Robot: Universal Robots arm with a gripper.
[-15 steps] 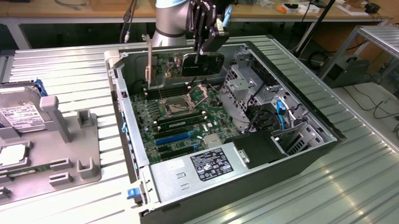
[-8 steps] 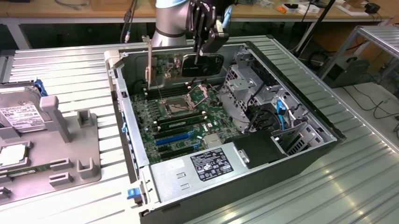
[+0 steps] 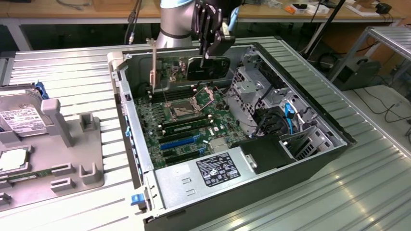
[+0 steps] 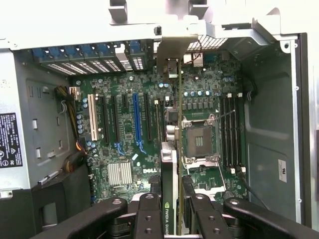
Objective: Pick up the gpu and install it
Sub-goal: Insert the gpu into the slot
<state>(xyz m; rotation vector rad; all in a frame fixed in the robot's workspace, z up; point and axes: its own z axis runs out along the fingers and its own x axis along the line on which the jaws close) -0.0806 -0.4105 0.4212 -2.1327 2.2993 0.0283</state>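
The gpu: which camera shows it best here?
The exterior view: the gpu shows its black face and pale bracket, held by the gripper over the open computer case. The wrist view shows the gpu edge-on, a thin strip above the motherboard.

The arm [image 3: 176, 19] is seen upright above the far end of the computer case [image 3: 276, 192]. The wrist is pointed straight down into the case. The gripper [image 3: 205, 57] is positioned over the open case, and its fingers [image 4: 148, 214] are closed on the gpu [image 3: 211, 71], which is held on edge.
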